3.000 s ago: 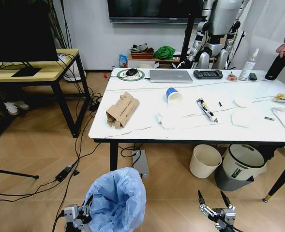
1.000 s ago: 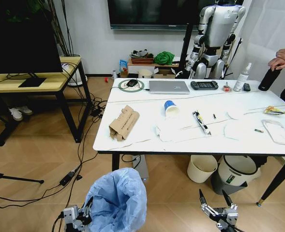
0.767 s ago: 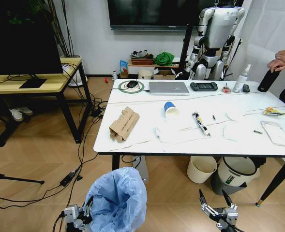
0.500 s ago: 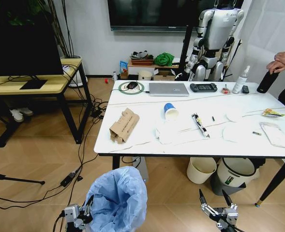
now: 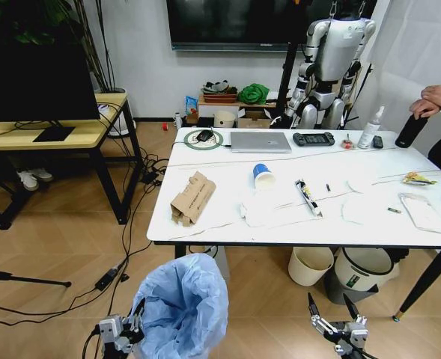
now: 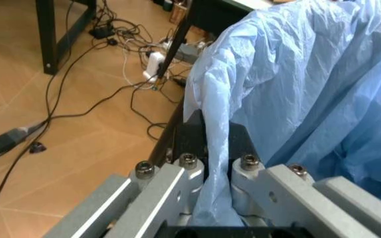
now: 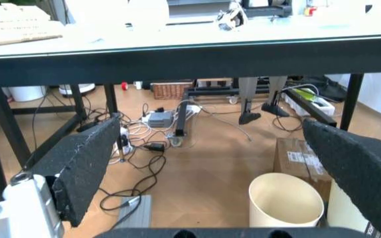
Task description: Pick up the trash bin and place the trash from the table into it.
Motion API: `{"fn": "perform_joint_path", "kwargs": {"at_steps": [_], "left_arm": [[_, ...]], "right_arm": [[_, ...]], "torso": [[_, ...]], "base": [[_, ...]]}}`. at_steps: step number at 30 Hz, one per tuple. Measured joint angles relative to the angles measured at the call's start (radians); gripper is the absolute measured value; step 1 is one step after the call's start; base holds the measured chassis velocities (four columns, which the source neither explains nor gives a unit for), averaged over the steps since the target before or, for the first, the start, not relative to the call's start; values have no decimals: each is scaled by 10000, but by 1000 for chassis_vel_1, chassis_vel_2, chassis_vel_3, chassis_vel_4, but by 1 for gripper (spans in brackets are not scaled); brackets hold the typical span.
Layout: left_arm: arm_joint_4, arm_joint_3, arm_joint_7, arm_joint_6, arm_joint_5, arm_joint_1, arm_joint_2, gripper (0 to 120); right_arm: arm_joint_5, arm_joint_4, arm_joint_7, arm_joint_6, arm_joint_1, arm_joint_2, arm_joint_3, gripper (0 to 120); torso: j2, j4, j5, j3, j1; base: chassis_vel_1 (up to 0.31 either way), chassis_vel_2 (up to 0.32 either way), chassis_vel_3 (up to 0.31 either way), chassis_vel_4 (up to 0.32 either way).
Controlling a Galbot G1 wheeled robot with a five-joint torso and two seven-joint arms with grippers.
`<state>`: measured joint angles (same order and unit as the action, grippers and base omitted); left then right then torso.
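The trash bin (image 5: 181,307), lined with a puffy light-blue bag, hangs low in front of me. My left gripper (image 5: 134,320) is shut on its rim and bag (image 6: 289,89), with the plastic pinched between the fingers (image 6: 247,166). My right gripper (image 5: 330,308) hangs open and holds nothing, short of the table (image 5: 400,233). On the marble top lies the trash: a crushed cardboard carton (image 5: 193,197), a blue-white paper cup (image 5: 263,174), white tissues (image 5: 257,211), a wrapper (image 5: 308,196) and round lids (image 5: 357,209). The right wrist view looks under the table edge (image 7: 190,54) between its wide-apart fingers (image 7: 85,163).
Under the table stand a cream bucket (image 5: 311,264) and a white-grey bin (image 5: 361,271). A laptop (image 5: 260,141), a controller and bottles sit along the far edge. A yellow desk (image 5: 48,131) is at left, with cables (image 5: 108,277) across the floor. A humanoid robot (image 5: 329,60) stands behind.
The camera has moved: the table now looks smaller and farther off, and more of the room shows. The bin and both grippers keep their places in the picture.
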<state>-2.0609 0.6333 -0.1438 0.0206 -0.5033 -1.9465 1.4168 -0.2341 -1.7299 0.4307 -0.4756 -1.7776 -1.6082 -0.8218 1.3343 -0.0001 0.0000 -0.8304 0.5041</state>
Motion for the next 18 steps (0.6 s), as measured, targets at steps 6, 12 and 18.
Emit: {"fn": "perform_joint_path", "kwargs": {"at_steps": [6,12,18], "left_arm": [[113,118,-174,198,188,36,-4,0],[-16,745,-309,-366,563,-66,-40,0],[-233,1113,-69,-784,401,-223,-2,0]], "right_arm": [[-5,-2,-3,2,-4,0,0,100],[-1187,-977,-142,133,-479,697,-246,100],[-2451,-2343,-728,1221,-520,2149,-453,100]], "torso": [[61,0,0,-26,34],[35,-1,-4,-10,25],[10,-2,1,4,12]], "base": [[0,0,0,0],[0,0,0,0],[0,0,0,0]]}}
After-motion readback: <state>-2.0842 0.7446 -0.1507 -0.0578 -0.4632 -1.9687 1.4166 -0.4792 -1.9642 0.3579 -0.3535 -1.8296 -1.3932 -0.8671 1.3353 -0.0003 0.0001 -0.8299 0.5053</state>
